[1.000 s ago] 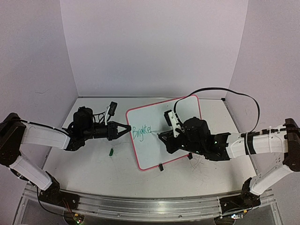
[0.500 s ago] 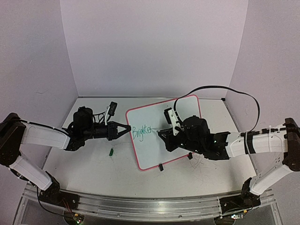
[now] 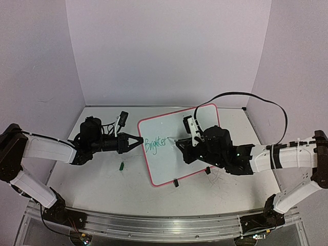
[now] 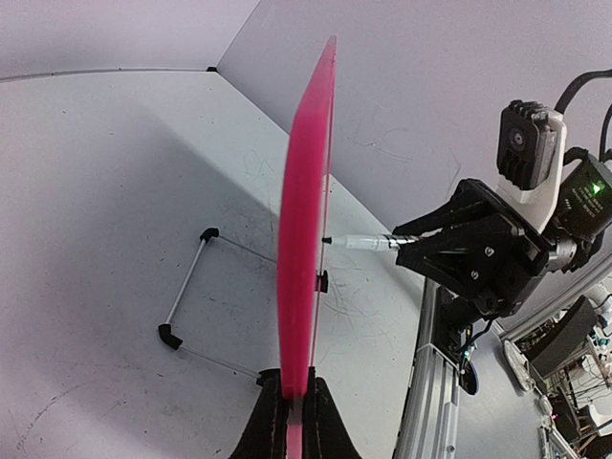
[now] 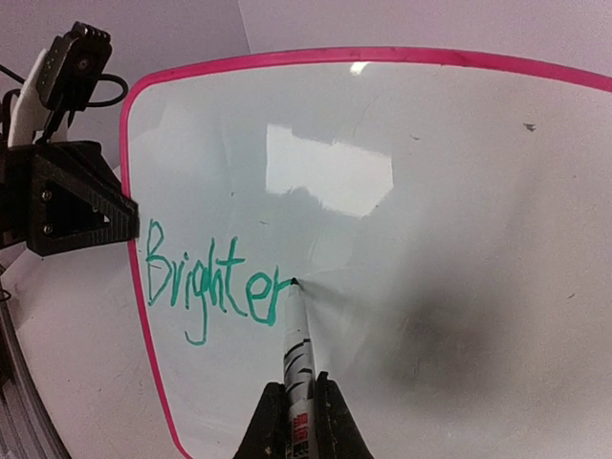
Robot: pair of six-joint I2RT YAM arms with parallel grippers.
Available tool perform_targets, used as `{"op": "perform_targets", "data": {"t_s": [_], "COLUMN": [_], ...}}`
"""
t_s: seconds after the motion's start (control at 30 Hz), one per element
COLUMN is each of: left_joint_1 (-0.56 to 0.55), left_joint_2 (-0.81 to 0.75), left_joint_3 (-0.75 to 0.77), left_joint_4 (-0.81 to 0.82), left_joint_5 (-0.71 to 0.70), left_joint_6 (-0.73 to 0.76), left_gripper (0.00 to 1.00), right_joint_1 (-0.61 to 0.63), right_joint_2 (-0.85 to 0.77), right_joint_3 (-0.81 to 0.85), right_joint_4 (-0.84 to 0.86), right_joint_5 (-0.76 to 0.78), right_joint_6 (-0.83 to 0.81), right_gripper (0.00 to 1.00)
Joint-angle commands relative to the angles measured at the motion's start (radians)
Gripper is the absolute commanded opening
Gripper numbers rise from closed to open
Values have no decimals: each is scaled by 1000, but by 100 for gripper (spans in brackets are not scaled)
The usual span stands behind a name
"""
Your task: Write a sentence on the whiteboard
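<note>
Right end effector (image 5: 296,421) is gripping the marker (image 5: 297,335) tightly. The barrel is running up from the bottom centre of the right wrist view, with its tip touching the whiteboard (image 5: 459,191) just after the final letter of "Brighter"

The sentence (image 5: 215,277) is standing at one word, thin green cursive in the left half of the board. Blank white is lying to the right of the tip, so the next word probably belongs there, along the same slant

Left end effector (image 4: 294,421) is pinching the pink frame edge-on at the bottom of the left wrist view, steadying the board on its wire stand (image 4: 186,287)

Board face is looking smooth, rigid and glossy, and the frame is thin with rounded corners
</note>
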Motion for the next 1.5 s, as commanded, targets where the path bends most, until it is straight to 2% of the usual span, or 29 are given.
{"op": "perform_targets", "data": {"t_s": [0.0, 0.13, 0.23, 0.6, 1.47], "left_joint_1": [-1, -1, 0, 0, 0], "left_joint_2": [-28, -33, -27, -40, -41], "left_joint_3": [24, 23, 24, 39, 39], "left_joint_4": [15, 14, 13, -18, -35], "left_joint_5": [8, 3, 8, -11, -26], "left_joint_6": [21, 22, 22, 33, 42], "left_gripper": [0, 0, 0, 0, 0], "right_joint_1": [-10, -15, -35, -40, -39], "right_joint_2": [-152, -270, -299, -212, -118], "right_joint_3": [-68, -122, -121, -22, 19], "right_joint_4": [76, 47, -14, -44, -35], "right_joint_5": [27, 25, 17, -102, -127], "right_joint_6": [-41, -112, -156, -249, -251], "right_gripper": [0, 0, 0, 0, 0]}}
